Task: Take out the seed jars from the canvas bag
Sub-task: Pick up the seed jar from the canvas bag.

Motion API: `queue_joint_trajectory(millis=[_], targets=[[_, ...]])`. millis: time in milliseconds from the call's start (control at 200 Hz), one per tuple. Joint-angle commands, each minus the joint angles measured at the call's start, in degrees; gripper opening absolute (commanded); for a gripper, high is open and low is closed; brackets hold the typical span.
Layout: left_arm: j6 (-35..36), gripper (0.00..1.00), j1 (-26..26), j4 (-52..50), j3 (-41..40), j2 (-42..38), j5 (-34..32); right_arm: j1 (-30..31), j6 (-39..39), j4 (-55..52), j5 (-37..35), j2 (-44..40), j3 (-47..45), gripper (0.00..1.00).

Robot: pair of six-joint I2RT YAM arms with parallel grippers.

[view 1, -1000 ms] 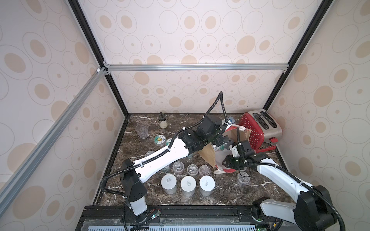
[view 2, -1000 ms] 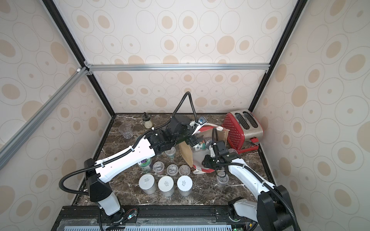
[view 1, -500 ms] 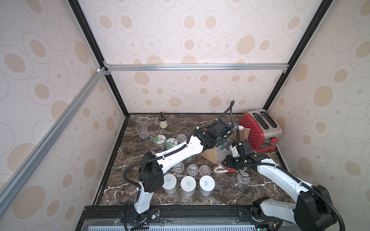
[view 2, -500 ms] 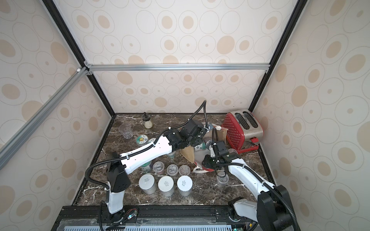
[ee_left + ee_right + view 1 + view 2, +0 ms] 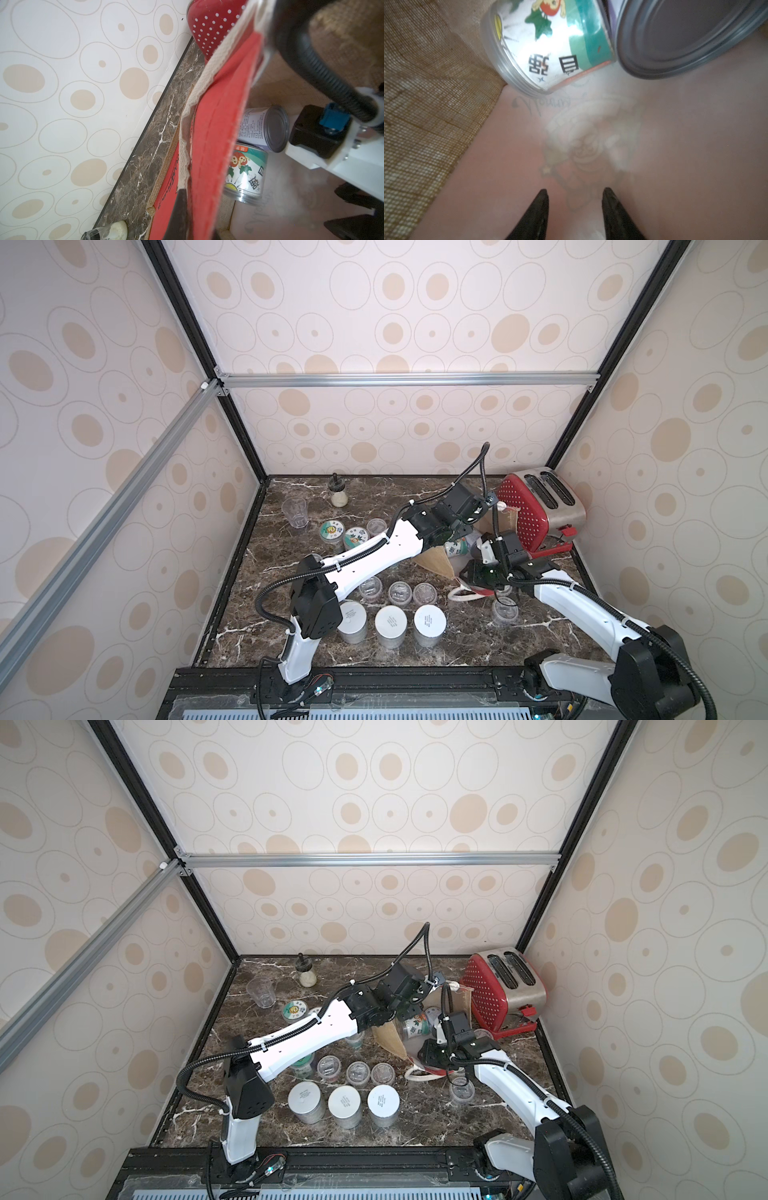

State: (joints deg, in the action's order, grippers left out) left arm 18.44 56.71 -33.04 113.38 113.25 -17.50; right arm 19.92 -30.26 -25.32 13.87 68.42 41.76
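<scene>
The canvas bag [image 5: 434,563] lies on its side at 3 o'clock on the worktop [image 5: 478,639], just beside the toaster [image 5: 540,506]. The left end effector [image 5: 186,197] is closed, seemingly pinching the bag's red side panel; one finger is hidden. The right end effector [image 5: 574,199] is inside the bag, fingers apart and empty. Two seed jars [image 5: 550,47] lie inside the bag. Three white-lidded jars [image 5: 390,620] stand at 6 o'clock.

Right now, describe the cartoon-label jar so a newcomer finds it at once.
Find the red toaster at the back right; the canvas bag lies beside it. Inside it, the cartoon jar wears a green picture label, its neighbour only text.
</scene>
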Motion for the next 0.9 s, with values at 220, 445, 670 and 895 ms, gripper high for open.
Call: queue_joint_trajectory(millis=[220,445,670,895], targets=[[1.24,0.00,3.23,16.63,-12.49,-9.16,-2.54,0.34,-0.70,11.23,-3.65,-6.26,-0.47,0.63],[2.73,0.00,3.85,25.99,-19.09,-12.92,-2.41,1.34,-0.42,18.82,-5.05,-2.79,-0.10,0.76],[2.79,0.00,3.85,25.11,-17.92,-11.55,-1.64,5.29,3.79,25.06,-12.34,2.24,0.48,0.93],[2.40,0.00,3.85,23.90,-17.10,-10.88,-0.81,6.02,3.92,33.25,-15.79,10.00,1.88,0.95]])
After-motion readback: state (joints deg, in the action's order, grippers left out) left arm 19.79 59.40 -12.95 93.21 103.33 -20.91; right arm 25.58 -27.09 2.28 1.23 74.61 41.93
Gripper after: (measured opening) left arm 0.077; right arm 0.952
